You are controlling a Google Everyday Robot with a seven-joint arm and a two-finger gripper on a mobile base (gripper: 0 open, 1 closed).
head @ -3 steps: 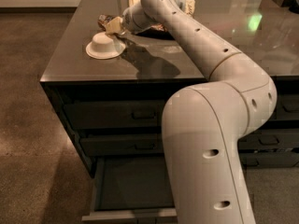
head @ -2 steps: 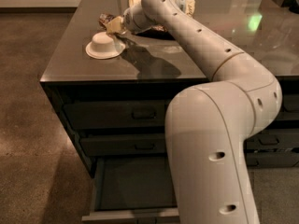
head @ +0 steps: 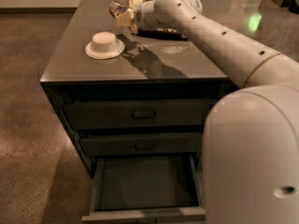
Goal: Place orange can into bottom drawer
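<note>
While the bottom drawer [head: 145,185] stands pulled out below, you see the gripper [head: 123,15] at the countertop's [head: 154,64] far end, against the tilted orange can [head: 116,7]; you cannot tell whether it grips.

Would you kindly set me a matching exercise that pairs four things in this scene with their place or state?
Things:
1. white bowl
2. bottom drawer
3. top drawer
4. gripper

Places or states:
A. pulled open
B. over the far end of the countertop, by the orange can
C. upside down on the countertop
D. shut

Pairs: 1-C, 2-A, 3-D, 4-B.
</note>
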